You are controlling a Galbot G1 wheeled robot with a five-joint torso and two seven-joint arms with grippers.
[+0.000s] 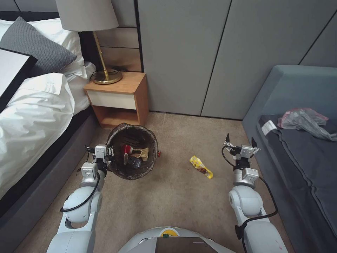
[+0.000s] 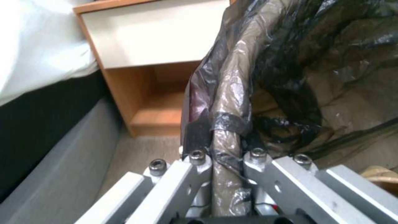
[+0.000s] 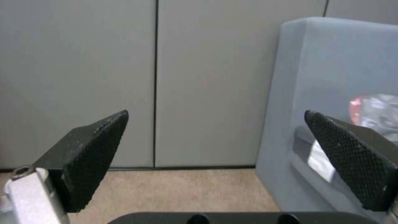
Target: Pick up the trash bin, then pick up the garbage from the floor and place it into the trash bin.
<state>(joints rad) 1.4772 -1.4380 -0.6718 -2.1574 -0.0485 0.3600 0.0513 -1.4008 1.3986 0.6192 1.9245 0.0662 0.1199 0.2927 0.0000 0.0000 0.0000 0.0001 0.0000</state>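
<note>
Head view: left gripper (image 1: 111, 153) pinches the trash bin (image 1: 132, 151) rim thinly, risking slip; right gripper (image 1: 240, 144) jaws gape above the carpet.

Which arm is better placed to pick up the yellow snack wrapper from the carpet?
The right. The right gripper is open, empty and nearer the yellow snack wrapper. The left gripper is shut on the rim of the bag-lined round trash bin.

Glossy crinkled plastic bag (image 2: 265, 77), matt wooden nightstand (image 1: 121, 96), brass lamp stem (image 1: 100, 52).
</note>
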